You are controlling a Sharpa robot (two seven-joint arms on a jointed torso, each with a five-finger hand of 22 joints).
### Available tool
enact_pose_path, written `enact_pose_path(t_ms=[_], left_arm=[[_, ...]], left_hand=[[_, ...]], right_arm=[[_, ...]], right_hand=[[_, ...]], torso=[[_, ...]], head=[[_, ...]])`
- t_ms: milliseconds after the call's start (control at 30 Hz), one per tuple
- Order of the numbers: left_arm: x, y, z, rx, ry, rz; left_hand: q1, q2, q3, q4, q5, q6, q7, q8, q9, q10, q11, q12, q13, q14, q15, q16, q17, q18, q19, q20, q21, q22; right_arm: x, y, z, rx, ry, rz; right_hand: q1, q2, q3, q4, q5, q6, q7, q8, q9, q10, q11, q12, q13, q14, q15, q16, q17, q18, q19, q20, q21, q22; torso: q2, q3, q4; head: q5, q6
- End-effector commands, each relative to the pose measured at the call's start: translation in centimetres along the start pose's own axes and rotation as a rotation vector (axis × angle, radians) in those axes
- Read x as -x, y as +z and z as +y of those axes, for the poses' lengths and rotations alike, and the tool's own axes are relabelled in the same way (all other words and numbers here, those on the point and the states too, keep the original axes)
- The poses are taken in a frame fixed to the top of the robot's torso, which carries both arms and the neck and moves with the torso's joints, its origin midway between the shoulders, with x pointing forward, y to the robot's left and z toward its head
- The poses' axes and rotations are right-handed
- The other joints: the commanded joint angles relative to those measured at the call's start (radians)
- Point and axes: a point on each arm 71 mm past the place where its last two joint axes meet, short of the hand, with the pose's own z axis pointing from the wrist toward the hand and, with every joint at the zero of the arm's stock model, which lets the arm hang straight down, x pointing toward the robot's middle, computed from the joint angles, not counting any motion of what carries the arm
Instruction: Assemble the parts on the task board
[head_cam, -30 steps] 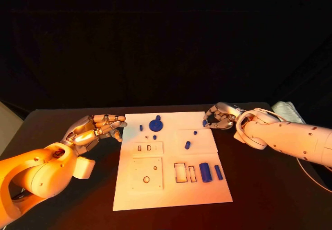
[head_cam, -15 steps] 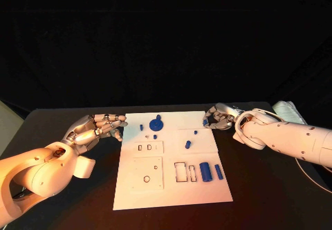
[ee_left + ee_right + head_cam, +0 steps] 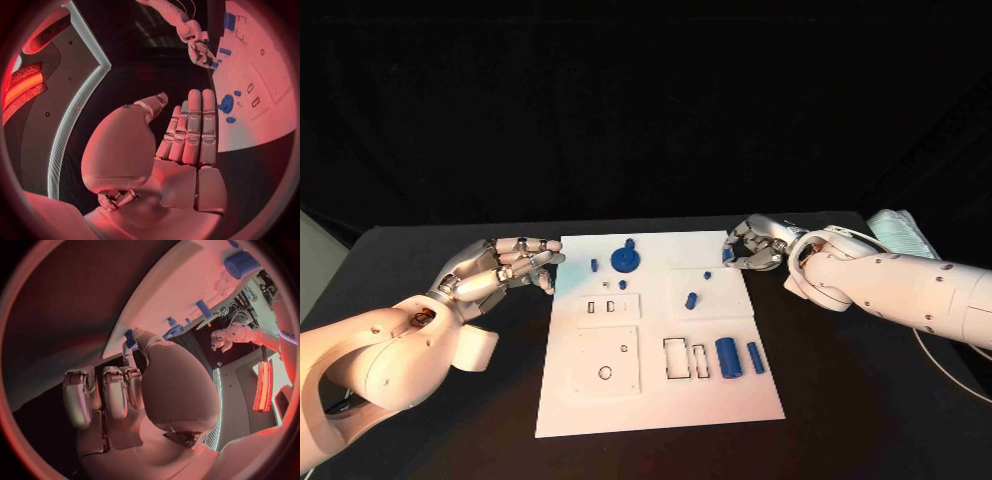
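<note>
The white task board point(image 3: 661, 400) lies in the middle of the black worktop point(image 3: 862, 400). In the head view a round blue disc part point(image 3: 626, 261) sits near the board's far edge, a small blue peg point(image 3: 594, 266) just beside it, another peg point(image 3: 691, 300) near the board's middle, and a thick blue cylinder point(image 3: 728, 353) with a slimmer blue bar point(image 3: 756, 358) beside it toward the board's right edge, next to two rectangular slots point(image 3: 685, 360).

The left hand point(image 3: 502, 268) hovers off the board's left edge; the left wrist view shows its fingers point(image 3: 194, 127) straight and pressed side by side, holding nothing, a detail the head view blurs.

The right hand point(image 3: 754, 246) sits at the board's far right corner, fingers curled. The head view hints at blue at the fingertips; the right wrist view shows a small blue part point(image 3: 130, 337) pinched at the board's edge there. The left wrist view also catches that hand point(image 3: 201, 51) at the corner
</note>
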Motion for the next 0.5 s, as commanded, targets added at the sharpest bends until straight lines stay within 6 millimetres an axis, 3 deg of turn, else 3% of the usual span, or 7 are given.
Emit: enact_pose_path(t_ms=[33, 167, 500], left_arm=[[-0.2, 0.0, -0.1, -0.004, -0.004, 0.020], [-0.2, 0.0, -0.1, -0.004, -0.003, 0.021], [0.0, -0.1, -0.1, -0.002, 0.000, 0.017]], left_hand=[[-0.003, 0.003, 0.003, -0.001, -0.005, -0.005, -0.001, -0.005, 0.001, -0.006, 0.000, 0.001, 0.001, -0.007, -0.001, 0.005, 0.001, 0.012, -0.008, -0.001, 0.005, 0.001], [-0.003, 0.003, 0.003, -0.001, -0.005, -0.005, -0.001, -0.005, 0.001, -0.006, 0.000, 0.001, 0.001, -0.007, -0.001, 0.005, 0.001, 0.012, -0.008, -0.001, 0.005, 0.001], [-0.003, 0.003, 0.003, -0.001, -0.005, -0.005, -0.001, -0.005, 0.001, -0.006, 0.000, 0.001, 0.001, -0.007, -0.001, 0.005, 0.001, 0.012, -0.008, -0.001, 0.005, 0.001]], right_arm=[[0.0, 0.0, 0.2, 0.005, 0.004, -0.024], [0.2, 0.0, 0.4, -0.003, 0.022, -0.057], [0.6, -0.3, 2.1, -0.070, 0.052, -0.126]], right_hand=[[-0.005, 0.020, 0.009, 0.003, 0.003, 0.022, -0.009, 0.019, 0.012, 0.099, -0.012, 0.006, 0.256, 0.103, -0.012, 0.004, 0.257, -0.007, 0.106, -0.009, 0.004, 0.263], [-0.019, 0.028, 0.014, 0.009, 0.004, 0.034, -0.021, 0.036, 0.021, 0.105, -0.023, 0.014, 0.263, 0.103, -0.020, 0.004, 0.257, -0.007, 0.106, -0.016, 0.004, 0.263], [-0.015, 0.039, 0.033, -0.002, 0.008, 0.021, -0.023, 0.047, 0.028, 0.099, -0.027, 0.005, 0.255, 0.102, -0.021, 0.002, 0.252, -0.007, 0.106, -0.021, 0.004, 0.263]], torso=[[-0.001, -0.0003, -0.0004], [-0.001, -0.0008, 0.0006], [-0.003, -0.0016, -0.0015]], head=[[0.000, -0.001], [0.001, -0.003], [0.006, -0.006]])
